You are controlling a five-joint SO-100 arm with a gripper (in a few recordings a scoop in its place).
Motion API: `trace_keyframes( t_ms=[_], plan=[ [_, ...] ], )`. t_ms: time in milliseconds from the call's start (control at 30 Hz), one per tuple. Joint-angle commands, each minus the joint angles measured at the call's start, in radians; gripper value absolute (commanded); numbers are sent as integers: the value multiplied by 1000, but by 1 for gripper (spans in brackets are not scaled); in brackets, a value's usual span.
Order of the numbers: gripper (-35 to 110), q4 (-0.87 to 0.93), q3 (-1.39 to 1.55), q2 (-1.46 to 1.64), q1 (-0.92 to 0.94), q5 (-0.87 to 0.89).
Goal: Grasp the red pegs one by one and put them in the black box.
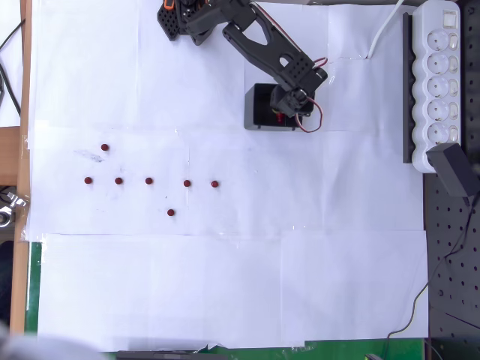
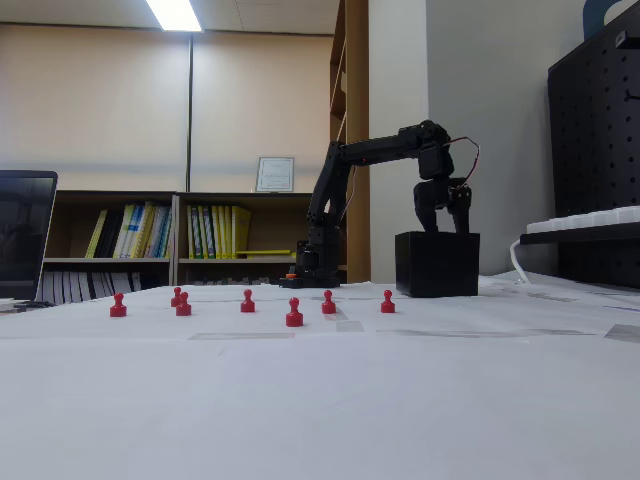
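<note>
The jaws hang pointing down just over the open top of the black box (image 1: 260, 107), with a speck of red showing between them in the overhead view, though whether they are clenched on a peg or released cannot be told. Seven red pegs (image 1: 149, 181) stand on the white-papered counter (image 1: 225, 285), well apart from the jaws, mostly in a loose row.
</note>
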Motion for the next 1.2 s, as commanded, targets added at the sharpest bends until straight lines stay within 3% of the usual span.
trace_keyframes(
  t_ms=[0, 233, 400, 567, 733, 900, 1167],
  plan=[
    [16, 37, 0, -245, 48, 8],
    [16, 126, -52, -621, 273, 178],
    [16, 43, -483, -784, 584, 515],
    [16, -393, -945, -845, 965, 798],
    [15, -862, -1235, -836, 1207, 942],
    [15, -1313, -1390, -724, 1302, 954],
    [15, -1641, -1368, -506, 1356, 911]
  ],
)
